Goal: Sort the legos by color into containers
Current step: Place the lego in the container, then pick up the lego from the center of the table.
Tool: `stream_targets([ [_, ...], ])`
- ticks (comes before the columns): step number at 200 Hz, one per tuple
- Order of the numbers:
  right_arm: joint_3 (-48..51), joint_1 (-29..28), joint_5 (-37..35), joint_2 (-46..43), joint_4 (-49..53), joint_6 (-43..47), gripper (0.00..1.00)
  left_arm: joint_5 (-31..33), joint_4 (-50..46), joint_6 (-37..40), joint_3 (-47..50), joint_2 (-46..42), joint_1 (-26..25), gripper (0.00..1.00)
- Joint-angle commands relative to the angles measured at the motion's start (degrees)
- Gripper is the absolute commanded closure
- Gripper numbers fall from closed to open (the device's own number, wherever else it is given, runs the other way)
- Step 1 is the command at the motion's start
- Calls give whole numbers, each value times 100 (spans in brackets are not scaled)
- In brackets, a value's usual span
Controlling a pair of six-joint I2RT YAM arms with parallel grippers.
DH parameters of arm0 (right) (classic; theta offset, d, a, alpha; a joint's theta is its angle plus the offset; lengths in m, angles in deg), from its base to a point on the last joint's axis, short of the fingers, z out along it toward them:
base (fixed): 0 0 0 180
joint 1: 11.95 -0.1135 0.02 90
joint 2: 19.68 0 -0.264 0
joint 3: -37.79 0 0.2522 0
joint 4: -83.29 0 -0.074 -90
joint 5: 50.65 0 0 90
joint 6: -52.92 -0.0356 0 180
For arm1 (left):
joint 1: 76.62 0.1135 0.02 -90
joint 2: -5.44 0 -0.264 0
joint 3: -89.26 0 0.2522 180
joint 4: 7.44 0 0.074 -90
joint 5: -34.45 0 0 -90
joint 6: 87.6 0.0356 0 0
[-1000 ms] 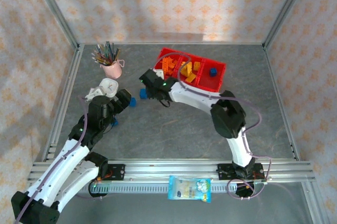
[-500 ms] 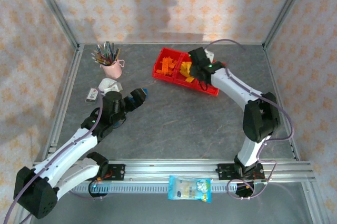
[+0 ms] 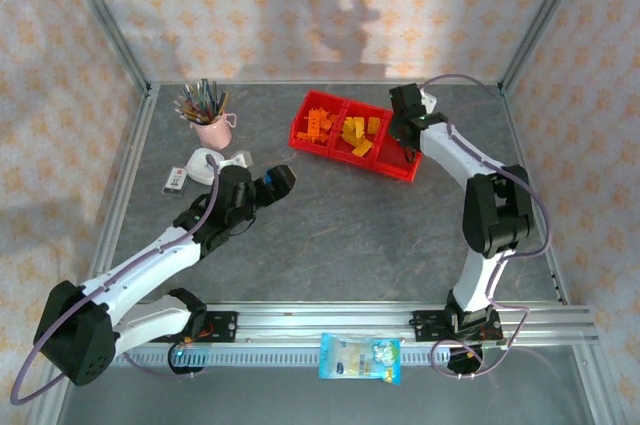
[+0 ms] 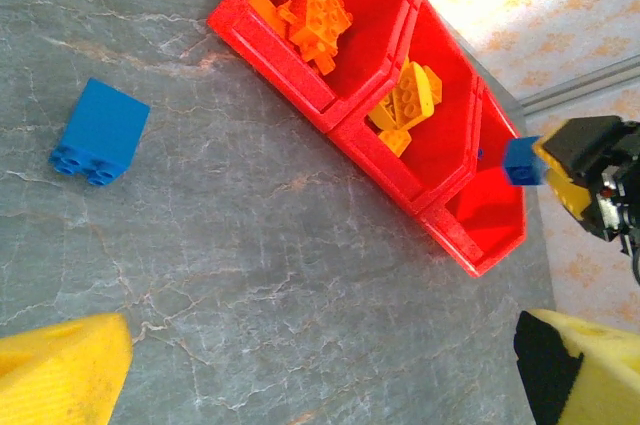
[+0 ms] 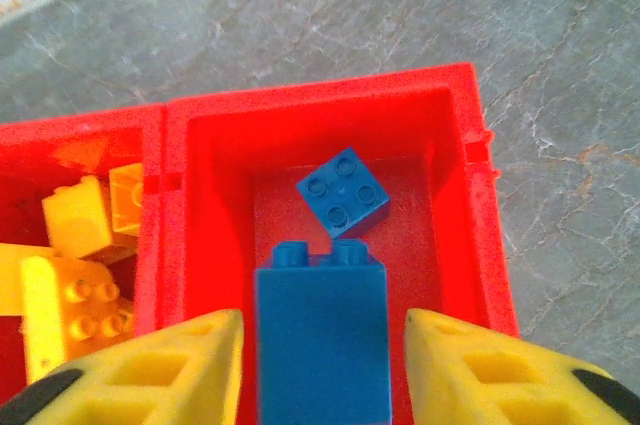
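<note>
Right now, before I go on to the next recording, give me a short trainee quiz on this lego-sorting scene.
1. True or false: the left hand is shut on an orange brick.
2. What colour is the loose brick lying on the floor of the bin below the right hand? A orange, B yellow, C blue.
3. In the left wrist view, how many bricks lie on the table outside the red tray?
Key: 1 false, it stands open and empty. 2 C, a square blue brick. 3 one, a blue brick.
</note>
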Motion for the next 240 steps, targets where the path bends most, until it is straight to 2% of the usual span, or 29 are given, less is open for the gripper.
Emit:
stream_targets([
  [1,-106,-11,-97,6,-51,263,49,27,201,93,-240,-13,-43,1],
  [18,-106,-20,-87,-155,-39,326,42,96,168,137,-275,-35,-43,1],
  [47,-93,-296,-107,-424,53,486,39,229,-33,220,-346,-130,-41,1],
  [112,-74,-1781,90,-477,17,559,35,804,-667,275,-193,-807,-16,1],
  [174,-465,-2915,566,333,-380,483,30,1208,-1434,47,52,-1532,101,1],
  [204,-846,-3245,844,895,-504,449,28,1444,-1812,-153,225,-1995,232,1],
  [240,-1581,-3483,857,1623,-331,271,24,1626,-2156,-190,312,-2438,422,1],
])
